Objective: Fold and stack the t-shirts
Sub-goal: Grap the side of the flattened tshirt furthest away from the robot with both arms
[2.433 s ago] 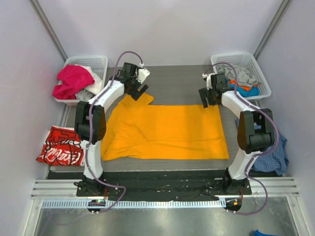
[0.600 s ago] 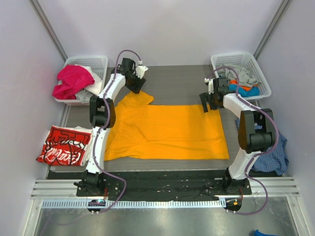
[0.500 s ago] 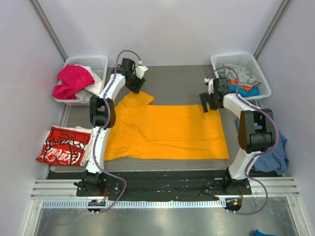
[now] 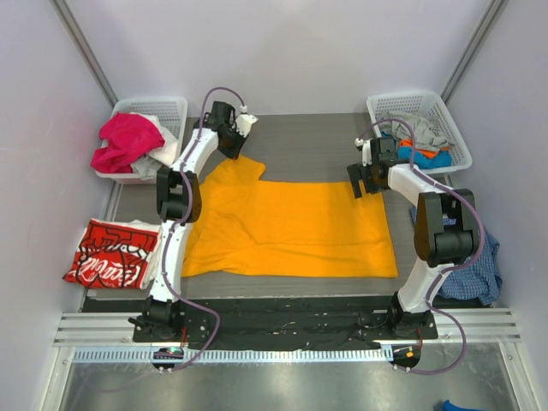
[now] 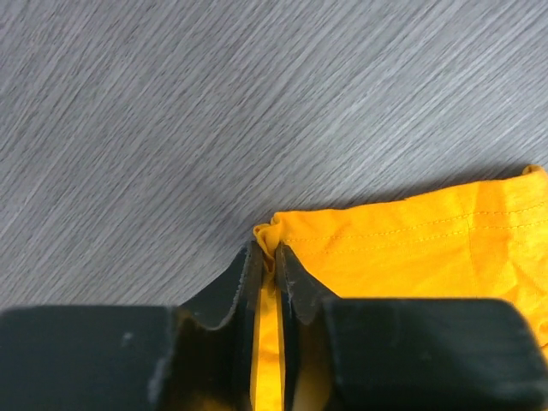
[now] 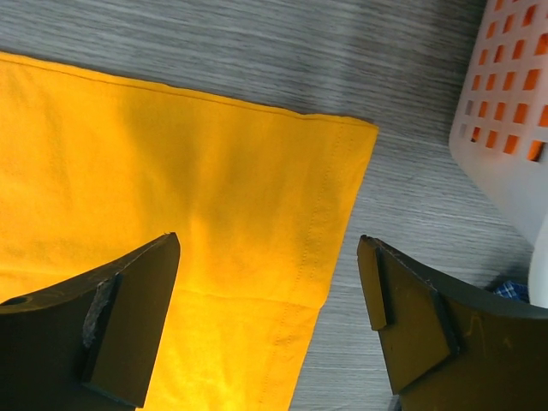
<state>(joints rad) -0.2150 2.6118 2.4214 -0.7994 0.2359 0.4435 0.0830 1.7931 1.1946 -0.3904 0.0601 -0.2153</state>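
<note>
Top external: orange t-shirt [image 4: 291,227] spread flat; left fingers [image 5: 224,295] pinch its corner.

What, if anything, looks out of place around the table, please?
A blue checked garment lies crumpled on the table's right edge, outside the right basket. The orange t-shirt lies mostly flat; only its sleeve corner is bunched in the left gripper.

We see a strip of bare grey table [image 4: 304,141] open along the far side, between two white baskets in the far corners. The left basket [image 4: 171,104] is heaped with cloth; the right basket [image 4: 458,137] stands near the far right corner of the orange t-shirt [image 4: 287,227]. The shirt lies flat, open from above. The left arm [image 4: 184,167] crosses its left side, the right arm [image 4: 419,184] flanks its right edge. Walls [image 4: 43,128] close both sides.
</note>
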